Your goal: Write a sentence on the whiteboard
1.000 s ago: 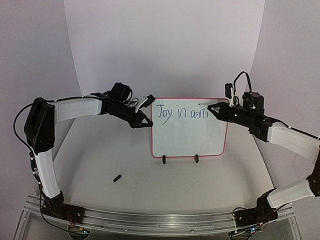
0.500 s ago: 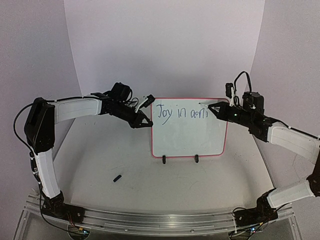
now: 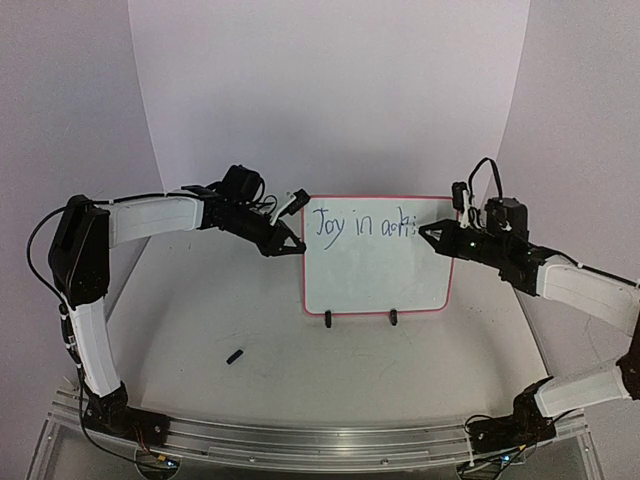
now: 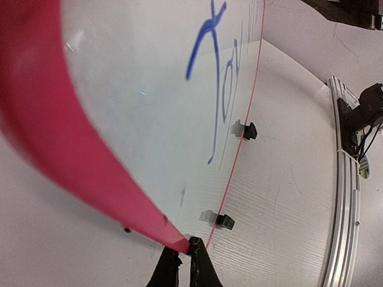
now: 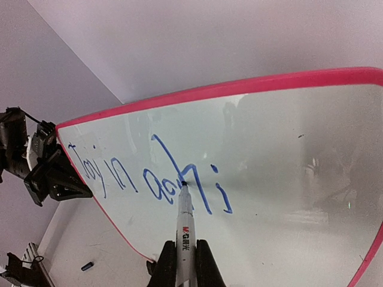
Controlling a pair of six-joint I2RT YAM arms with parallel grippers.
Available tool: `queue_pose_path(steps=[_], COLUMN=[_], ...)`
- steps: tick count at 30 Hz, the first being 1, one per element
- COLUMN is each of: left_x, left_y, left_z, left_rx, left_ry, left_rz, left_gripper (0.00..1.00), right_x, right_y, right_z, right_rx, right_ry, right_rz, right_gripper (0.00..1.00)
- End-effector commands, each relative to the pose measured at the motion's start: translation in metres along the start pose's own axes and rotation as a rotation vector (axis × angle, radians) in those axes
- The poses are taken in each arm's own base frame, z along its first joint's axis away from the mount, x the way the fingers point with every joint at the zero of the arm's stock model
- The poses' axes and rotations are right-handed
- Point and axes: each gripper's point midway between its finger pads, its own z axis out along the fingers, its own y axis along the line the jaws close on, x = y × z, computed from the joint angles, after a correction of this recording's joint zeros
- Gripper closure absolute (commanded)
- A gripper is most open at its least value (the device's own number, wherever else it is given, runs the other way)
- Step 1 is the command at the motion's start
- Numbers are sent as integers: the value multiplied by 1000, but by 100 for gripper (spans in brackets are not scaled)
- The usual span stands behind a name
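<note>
**Left gripper [image 3: 292,246] pinches whiteboard [image 3: 375,280]; right gripper [image 3: 428,230] grips marker [image 5: 184,230]**

Left jaws are closed on the board's left edge. The sentence [image 3: 362,226] runs along its top edge. Right jaws are clamped around the marker, whose tip touches the writing.

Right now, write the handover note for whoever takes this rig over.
Left gripper: shut on the whiteboard's left rim, steadying it.
Right gripper: shut on a marker, tip at the board in the last word written.
The whiteboard stands upright on its two black clip feet on the table, between the arms.
Done: the sentence reads "Joy in" plus an unclear third word, in blue along the top.
Left: finish the sentence; most of the board below is blank.
A small black object lies on the table near the left arm.
</note>
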Motion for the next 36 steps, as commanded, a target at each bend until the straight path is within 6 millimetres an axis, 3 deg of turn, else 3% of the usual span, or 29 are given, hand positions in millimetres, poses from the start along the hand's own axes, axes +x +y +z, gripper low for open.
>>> queue_pose_path(steps=[1,8,12,23,36], left_x=[40,41,40,40,41], left_y=[-2,-1,-2,-3,-3], left_z=[13,14,13,13,14], left_rx=[-18,-20,-21,-25,-26], left_ry=[147,149,148,149,154], left_rz=[-4,-3,-1,3,3], left_gripper=[100,100,100,100,100], right_x=[-6,-31,-42,-27,-15], right_y=[8,38,39,35,15], right_z=[-9,-31,-42,-46,-51], right_rx=[-27,-119,-92,-84,-80], right_ry=[-18,-83,-118,-75,-43], right_rz=[-8,-23,-30,-52,-28], right_gripper=[100,100,100,100,100])
